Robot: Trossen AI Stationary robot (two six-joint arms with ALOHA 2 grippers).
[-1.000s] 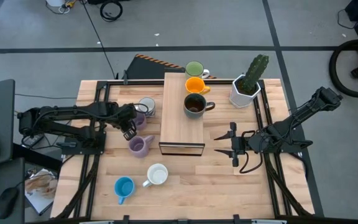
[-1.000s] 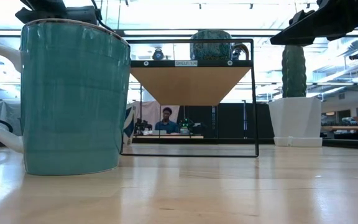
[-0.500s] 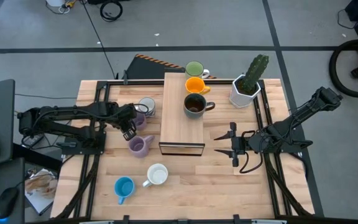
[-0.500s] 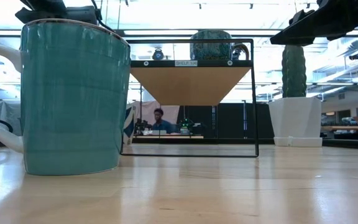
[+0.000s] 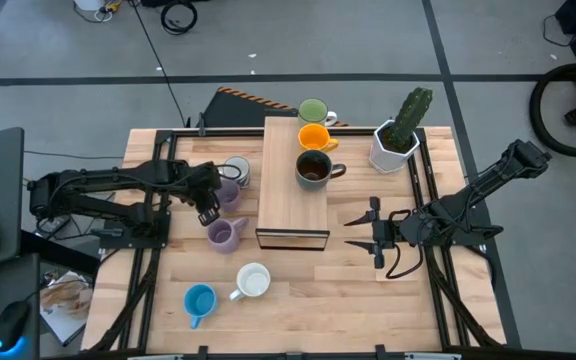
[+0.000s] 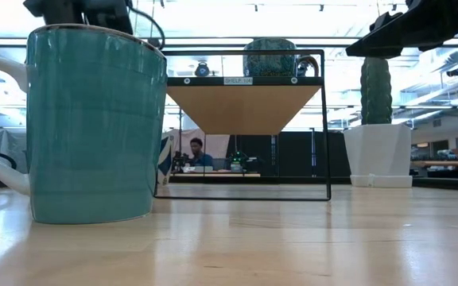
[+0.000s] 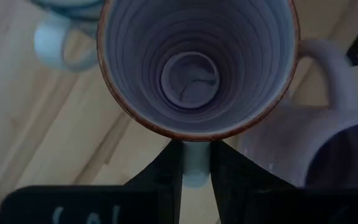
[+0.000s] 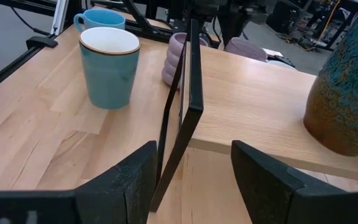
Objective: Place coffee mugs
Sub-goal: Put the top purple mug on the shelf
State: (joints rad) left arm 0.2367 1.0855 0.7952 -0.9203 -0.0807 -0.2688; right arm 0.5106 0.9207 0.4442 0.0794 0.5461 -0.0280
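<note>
My left gripper (image 5: 211,207) is shut on a lilac mug (image 5: 226,191) left of the wooden shelf (image 5: 293,200). A second lilac mug (image 5: 223,234) stands on the table just nearer, and a white-grey patterned mug (image 5: 236,168) just farther. Green (image 5: 313,110), orange (image 5: 313,137) and dark blue-green mugs stand in a row on the shelf top. A mug with a white inside (image 5: 253,281) and a blue mug (image 5: 199,300) stand near the front edge. My right gripper (image 5: 373,232) hangs open right of the shelf, holding nothing. My left gripper pinches the lilac mug's handle (image 7: 195,167) between its two fingers (image 7: 166,177), coming steeply from above. The mug (image 7: 194,68) sits upright with its mouth up, beyond the fingertips. I cannot tell whether its bottom is off the table.
A white pot with a green cactus (image 5: 398,140) stands at the back right. The shelf's black frame (image 8: 188,106) rises close in front of my right gripper (image 8: 194,180). Bare table lies between the shelf and the front edge.
My left gripper has risen a little, still shut on the lilac mug's handle.
</note>
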